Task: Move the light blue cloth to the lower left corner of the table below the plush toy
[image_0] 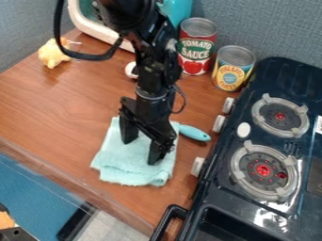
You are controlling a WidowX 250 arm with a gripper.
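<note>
Jaws of the gripper [141, 152] well apart, pointing down over the light blue cloth [129, 160]; one side stands toward the cloth's upper left part, the other toward its right part. Cloth shows between the tips, lying low, nothing pinched up. Whether the tips press on it, cannot tell. Black arm [157, 61] comes in from the top of the view and hangs over the cloth's upper part. Cloth lies on the wooden counter [63, 103], loosely folded, layered along its lower edge. Turquoise handle [194, 132] sticks out at the cloth's upper right side; whether its other end runs beneath, cannot tell. Right of the cloth: dark toy stove [217, 202], white knob [198, 166] nearest, two round burners, lower one [264, 170] and upper one [281, 115], a white oval piece [243, 130] near them. Above the cloth, to the upper right: red-labelled can [197, 47] and, just beside it, yellow-labelled can [233, 68], both upright. Directly above the cloth, partly behind the arm: small white round thing [131, 70]; farther up, a white-framed thing [100, 34]. Well apart from the cloth, to its upper left: yellow plush toy [53, 52]. Cloth sits below and right of it.
</note>
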